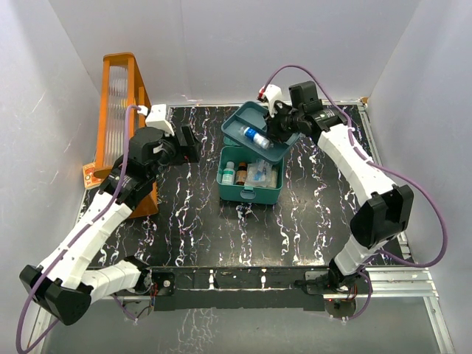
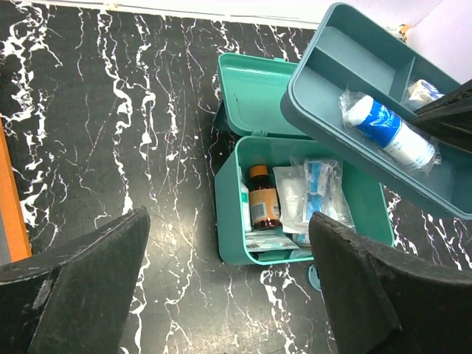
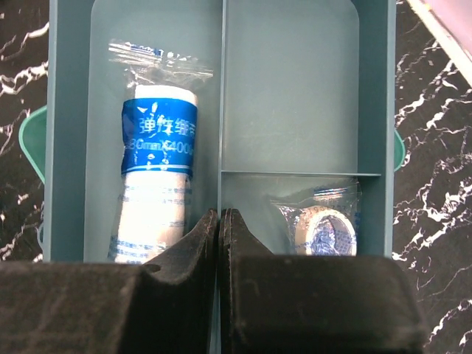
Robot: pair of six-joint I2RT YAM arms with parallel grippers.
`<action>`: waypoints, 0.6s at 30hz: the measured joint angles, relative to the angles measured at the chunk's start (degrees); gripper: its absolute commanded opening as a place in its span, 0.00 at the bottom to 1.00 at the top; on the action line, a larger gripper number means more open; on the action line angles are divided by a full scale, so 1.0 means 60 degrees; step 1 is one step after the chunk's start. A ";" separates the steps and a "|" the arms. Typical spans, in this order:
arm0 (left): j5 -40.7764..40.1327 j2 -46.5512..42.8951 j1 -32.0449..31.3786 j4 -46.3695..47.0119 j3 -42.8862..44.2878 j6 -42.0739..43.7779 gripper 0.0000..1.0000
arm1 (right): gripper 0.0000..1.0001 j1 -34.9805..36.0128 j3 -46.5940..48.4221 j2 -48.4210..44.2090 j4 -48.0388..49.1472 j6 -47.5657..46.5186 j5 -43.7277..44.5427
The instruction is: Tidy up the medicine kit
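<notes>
Top external view: medicine kit [image 1: 249,181] mid-table, lid open, bottle [image 2: 263,195] and packets inside. Right claw [image 3: 220,217] pinched tight on middle wall of tray [image 3: 295,96]; tray hangs tilted above kit's far edge, carrying bandage roll [image 3: 155,184] and tape roll [image 3: 324,228]. Kit lies below that claw, toward near side. Tray's long axis skewed against kit's left-right one; likely needs squaring and levelling before lowering. Left claw [image 1: 190,145] wide open, empty, off to kit's left.
</notes>
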 measured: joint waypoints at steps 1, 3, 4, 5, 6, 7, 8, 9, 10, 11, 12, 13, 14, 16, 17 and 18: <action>0.0047 0.0007 0.0000 -0.0062 0.0000 -0.0036 0.89 | 0.00 -0.0051 0.0047 0.0098 -0.0084 -0.0208 -0.0164; 0.0131 0.0018 0.0000 -0.0168 0.0011 -0.0102 0.90 | 0.00 -0.0113 0.0087 0.0284 -0.0262 -0.0565 -0.0499; 0.0208 0.0055 0.0000 -0.0219 0.0044 -0.0135 0.90 | 0.00 -0.0120 0.0087 0.0379 -0.0346 -0.0703 -0.0663; 0.0284 0.0098 0.0000 -0.0240 0.0091 -0.0135 0.90 | 0.00 -0.0120 0.0102 0.0506 -0.0444 -0.0852 -0.0834; 0.0415 0.0168 0.0000 -0.0273 0.0168 -0.0113 0.90 | 0.00 -0.0120 0.0142 0.0652 -0.0583 -0.0994 -0.0994; 0.0550 0.0229 0.0000 -0.0266 0.0229 -0.0055 0.90 | 0.00 -0.0120 0.0204 0.0798 -0.0714 -0.1104 -0.1118; 0.0699 0.0288 0.0000 -0.0259 0.0273 0.0022 0.90 | 0.00 -0.0117 0.0270 0.0965 -0.0841 -0.1224 -0.1253; 0.0860 0.0331 0.0000 -0.0237 0.0288 0.0102 0.90 | 0.00 -0.0113 0.0324 0.1122 -0.0936 -0.1341 -0.1384; 0.0980 0.0361 0.0000 -0.0222 0.0288 0.0175 0.90 | 0.00 -0.0109 0.0339 0.1239 -0.0969 -0.1410 -0.1483; 0.1111 0.0401 0.0000 -0.0215 0.0288 0.0255 0.90 | 0.00 -0.0102 0.0339 0.1359 -0.0998 -0.1501 -0.1570; 0.1217 0.0444 0.0000 -0.0200 0.0288 0.0306 0.90 | 0.00 -0.0102 0.0339 0.1446 -0.1045 -0.1581 -0.1632; 0.1308 0.0503 0.0000 -0.0200 0.0302 0.0346 0.90 | 0.00 -0.0102 0.0335 0.1508 -0.1115 -0.1654 -0.1687; 0.1392 0.0561 0.0000 -0.0189 0.0310 0.0382 0.90 | 0.00 -0.0102 0.0328 0.1523 -0.1162 -0.1745 -0.1730; 0.1501 0.0699 0.0000 -0.0193 0.0321 0.0441 0.90 | 0.00 -0.0102 0.0266 0.1490 -0.1118 -0.1912 -0.1825; 0.1537 0.0769 0.0000 -0.0193 0.0321 0.0452 0.90 | 0.00 -0.0098 0.0182 0.1439 -0.1053 -0.1982 -0.1865; 0.1563 0.0823 0.0000 -0.0193 0.0321 0.0474 0.90 | 0.00 -0.0091 0.0029 0.1348 -0.0998 -0.2080 -0.1902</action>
